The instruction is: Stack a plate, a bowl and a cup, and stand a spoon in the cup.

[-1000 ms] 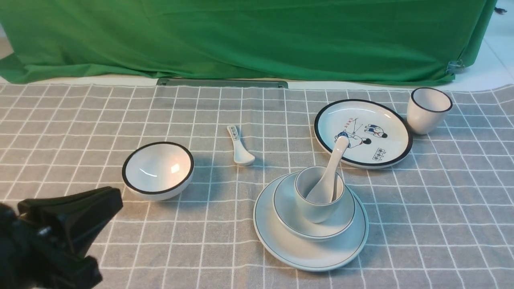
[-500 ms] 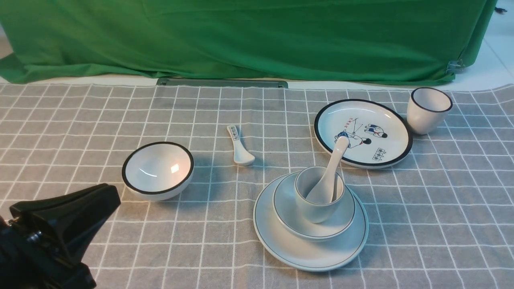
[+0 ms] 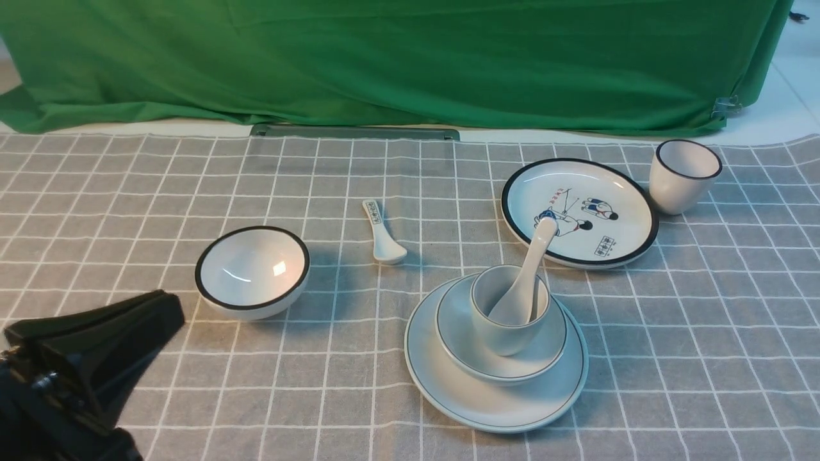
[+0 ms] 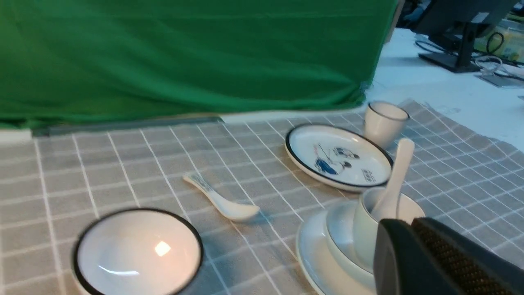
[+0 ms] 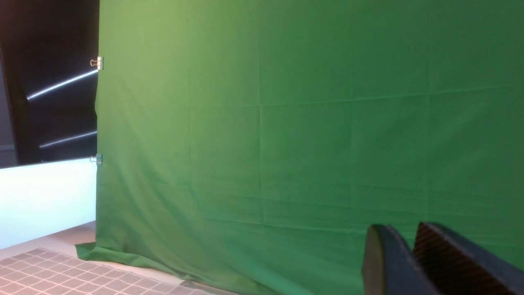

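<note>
Your left gripper [image 3: 163,314] sits closed and empty, high at the near left, well apart from the stack lying ahead to its right: plate [image 3: 448,384], bowl [image 3: 458,333], cup [image 3: 493,333], with the spoon [image 3: 532,269] leaning away-right. Right gripper [image 5: 403,246] is nearly closed, empty.

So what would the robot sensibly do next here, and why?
Probably just draw the left gripper further from the dishes and stop. The stack looks finished: the cup sits in the bowl on the plate, with the spoon leaning inside the cup. The gripper holds nothing, so nothing seems left to place.
</note>
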